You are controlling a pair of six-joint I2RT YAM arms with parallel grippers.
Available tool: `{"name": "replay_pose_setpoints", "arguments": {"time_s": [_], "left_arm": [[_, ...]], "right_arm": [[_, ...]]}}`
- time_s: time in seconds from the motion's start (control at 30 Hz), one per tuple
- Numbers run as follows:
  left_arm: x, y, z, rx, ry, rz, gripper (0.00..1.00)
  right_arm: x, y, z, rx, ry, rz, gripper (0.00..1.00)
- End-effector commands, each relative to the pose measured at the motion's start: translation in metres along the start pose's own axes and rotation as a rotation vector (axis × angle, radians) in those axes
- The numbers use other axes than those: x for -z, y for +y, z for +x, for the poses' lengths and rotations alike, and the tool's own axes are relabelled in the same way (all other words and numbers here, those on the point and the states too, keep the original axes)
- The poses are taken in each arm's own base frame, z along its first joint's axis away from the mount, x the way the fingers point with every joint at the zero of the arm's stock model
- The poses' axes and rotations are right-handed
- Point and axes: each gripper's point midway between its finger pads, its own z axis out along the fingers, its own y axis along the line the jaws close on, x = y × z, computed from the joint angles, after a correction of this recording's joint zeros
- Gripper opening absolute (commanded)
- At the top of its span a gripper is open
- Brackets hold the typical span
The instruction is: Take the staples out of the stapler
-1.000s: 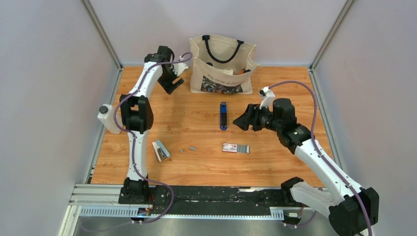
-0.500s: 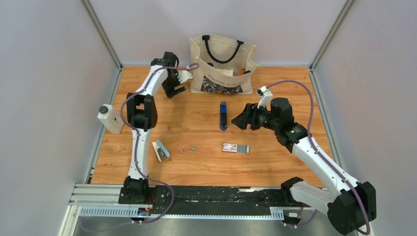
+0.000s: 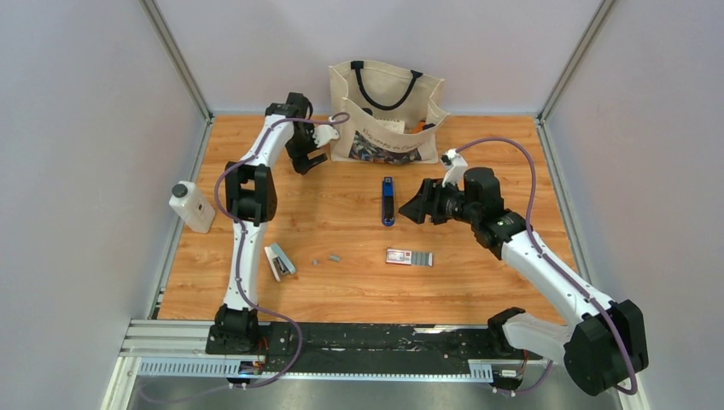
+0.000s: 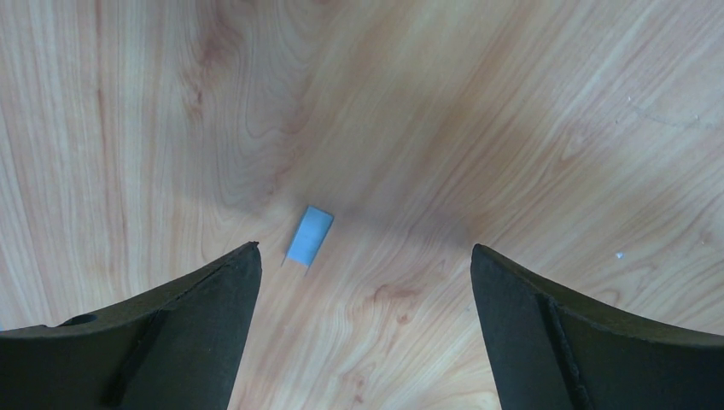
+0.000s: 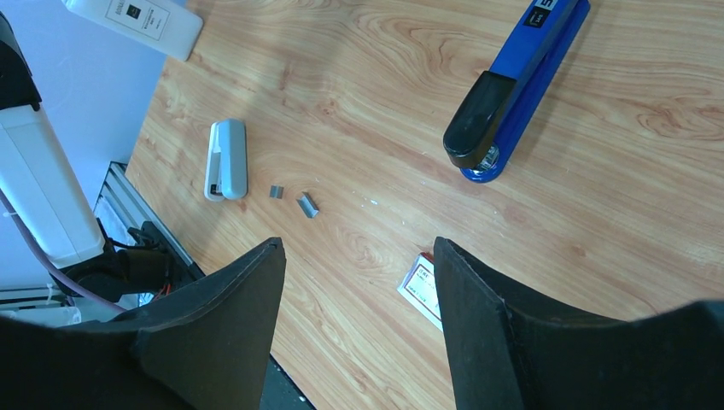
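Note:
The dark blue stapler (image 3: 388,202) lies closed mid-table, pointing front to back; it also shows in the right wrist view (image 5: 521,85). Two tiny grey staples (image 3: 335,256) lie loose on the wood, left of and nearer than the stapler, and show in the right wrist view (image 5: 307,205). My right gripper (image 3: 411,209) is open and empty, just right of the stapler and above the table (image 5: 359,248). My left gripper (image 3: 312,162) is open and empty at the back left, over bare wood (image 4: 365,252).
A red-and-white box (image 3: 398,256) with grey strips (image 3: 423,258) beside it lies in front of the stapler. A pale grey-blue stapler (image 3: 279,260) lies front left, a white bottle (image 3: 191,207) at the left edge, a tote bag (image 3: 387,111) at the back. A small blue patch (image 4: 309,235) lies under the left gripper.
My left gripper has come down close to the table at the back left. My right gripper has moved a little left, closer to the dark blue stapler.

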Motion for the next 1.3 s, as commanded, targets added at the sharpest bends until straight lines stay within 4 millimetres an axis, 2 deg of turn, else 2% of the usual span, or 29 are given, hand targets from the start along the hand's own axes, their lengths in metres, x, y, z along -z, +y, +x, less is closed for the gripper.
{"name": "replay_pose_setpoints", "arguments": {"time_s": [0.0,0.27,0.5,0.83,0.97,1.27], "left_arm": [[-0.004,-0.003,-0.01,-0.019,-0.034,0.032,1.0],[-0.006,-0.005,-0.004,-0.042,-0.028,0.055,0.99],[-0.011,-0.016,0.004,-0.091,0.001,0.11,0.68],[-0.007,-0.025,0.006,-0.109,0.008,0.141,0.66],[-0.005,-0.043,0.006,-0.117,0.026,0.184,0.66],[0.011,-0.093,0.002,-0.141,0.059,0.308,0.5]], "right_arm": [[-0.002,0.009,-0.017,0.03,-0.047,-0.038,0.67],[-0.004,0.01,-0.02,0.033,-0.043,-0.036,0.66],[-0.006,0.006,-0.025,0.036,-0.049,-0.015,0.66],[-0.011,0.004,-0.027,0.021,-0.038,-0.012,0.65],[-0.012,0.004,-0.026,0.018,-0.034,-0.01,0.65],[-0.006,0.007,-0.023,0.008,-0.03,-0.011,0.61]]}}
